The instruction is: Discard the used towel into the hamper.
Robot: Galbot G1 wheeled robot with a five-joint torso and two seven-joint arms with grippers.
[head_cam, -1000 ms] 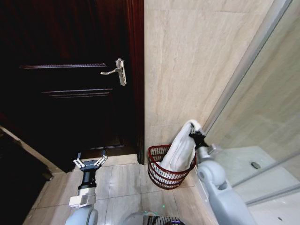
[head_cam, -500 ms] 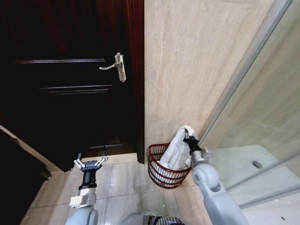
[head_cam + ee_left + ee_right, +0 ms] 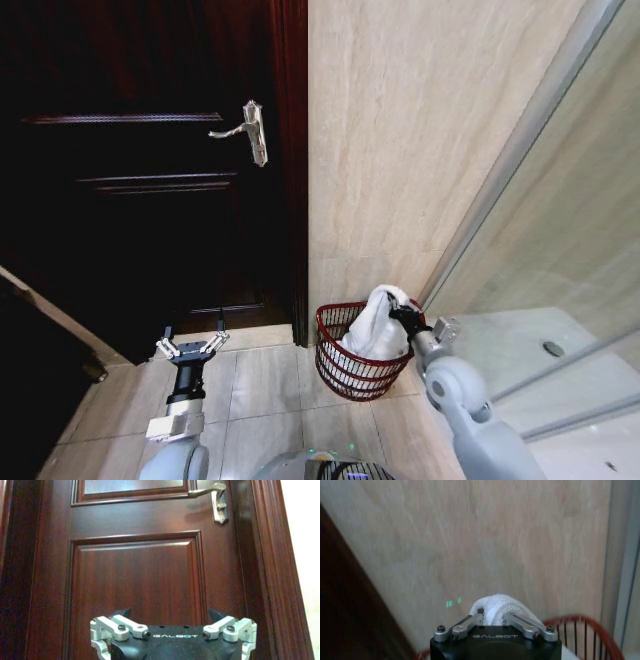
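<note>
1. Right gripper (image 3: 402, 315), marked "GALBOT" in its wrist view, pinched the white towel (image 3: 375, 325) over the hamper (image 3: 345, 368).
2. Towel's lower part lay inside the hamper, against the tiled wall (image 3: 400, 150).
3. Left gripper (image 3: 190, 348) hung spread wide before the dark door (image 3: 150, 200).

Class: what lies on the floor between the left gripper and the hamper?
Bare floor tiles separate the left gripper from the hamper, per the head view.
</note>
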